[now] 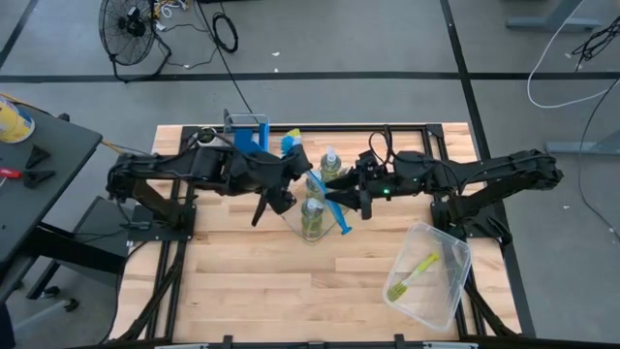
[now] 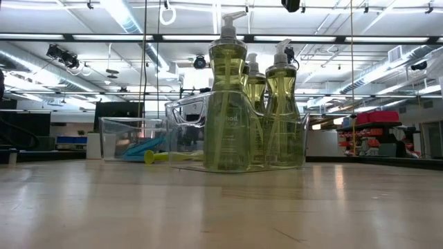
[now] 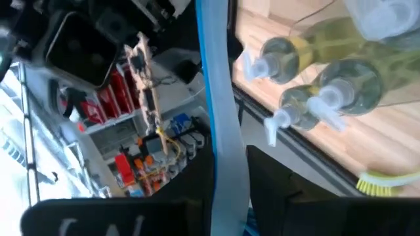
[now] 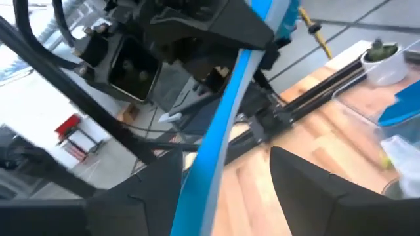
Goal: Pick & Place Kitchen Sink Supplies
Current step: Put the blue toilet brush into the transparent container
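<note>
From above, four clear bottles of yellow-green liquid [image 1: 312, 215] stand mid-table in a clear bin [image 1: 294, 222]. One yellow-green dish brush [image 1: 412, 274] lies in the clear tub [image 1: 455, 286] at near right. Blue sponges [image 1: 247, 142] wait at far left.

The left gripper [image 1: 281, 199] pinches the long blue-handled brush [image 1: 334, 210]. The right gripper [image 1: 360, 202] stands wide around its handle.

Level view: bottles [image 2: 226, 124] upright, binned.

Wrist views: the blue handle [image 3: 220, 151] runs between both arms; likely a handover, sponges remaining.

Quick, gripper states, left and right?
Left gripper: closed on the blue dish brush handle.
Right gripper: open, straddling the same handle.
</note>
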`<state>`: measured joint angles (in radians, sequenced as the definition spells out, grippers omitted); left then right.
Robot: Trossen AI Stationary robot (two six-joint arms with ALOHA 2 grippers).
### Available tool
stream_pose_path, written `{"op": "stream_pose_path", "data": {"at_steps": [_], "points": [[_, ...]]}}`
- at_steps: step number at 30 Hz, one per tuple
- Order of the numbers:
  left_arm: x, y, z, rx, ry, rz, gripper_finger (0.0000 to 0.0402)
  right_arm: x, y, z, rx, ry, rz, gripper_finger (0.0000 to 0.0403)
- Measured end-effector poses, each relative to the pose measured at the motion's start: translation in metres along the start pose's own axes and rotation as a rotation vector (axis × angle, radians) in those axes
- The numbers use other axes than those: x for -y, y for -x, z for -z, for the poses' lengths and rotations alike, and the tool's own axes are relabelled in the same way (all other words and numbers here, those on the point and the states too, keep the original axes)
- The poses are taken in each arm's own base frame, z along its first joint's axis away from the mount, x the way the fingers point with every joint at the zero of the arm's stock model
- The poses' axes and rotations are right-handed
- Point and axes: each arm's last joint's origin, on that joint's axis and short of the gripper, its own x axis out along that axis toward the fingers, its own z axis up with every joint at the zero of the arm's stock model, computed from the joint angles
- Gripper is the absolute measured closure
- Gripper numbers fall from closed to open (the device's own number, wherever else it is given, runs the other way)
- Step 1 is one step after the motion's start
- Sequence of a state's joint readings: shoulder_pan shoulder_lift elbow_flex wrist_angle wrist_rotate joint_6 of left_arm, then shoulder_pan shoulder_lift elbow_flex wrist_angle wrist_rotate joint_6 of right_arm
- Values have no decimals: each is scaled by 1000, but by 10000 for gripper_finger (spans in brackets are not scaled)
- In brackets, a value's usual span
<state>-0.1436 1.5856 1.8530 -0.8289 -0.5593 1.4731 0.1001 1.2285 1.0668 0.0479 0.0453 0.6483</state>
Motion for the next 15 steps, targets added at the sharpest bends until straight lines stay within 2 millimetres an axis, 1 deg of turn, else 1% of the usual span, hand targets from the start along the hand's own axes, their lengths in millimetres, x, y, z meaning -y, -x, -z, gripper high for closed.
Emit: {"op": "stream_pose_path", "data": {"at_steps": [4, 11, 15], "points": [[-1, -5, -2, 16, 2, -5, 321, -1, 0, 1, -34, -9, -33, 172], [-2, -11, -5, 29, 8, -16, 328, -2, 0, 3, -94, -56, -95, 173], [-2, -13, -7, 45, 11, -19, 319, -2, 0, 3, -102, -78, -101, 189]]}}
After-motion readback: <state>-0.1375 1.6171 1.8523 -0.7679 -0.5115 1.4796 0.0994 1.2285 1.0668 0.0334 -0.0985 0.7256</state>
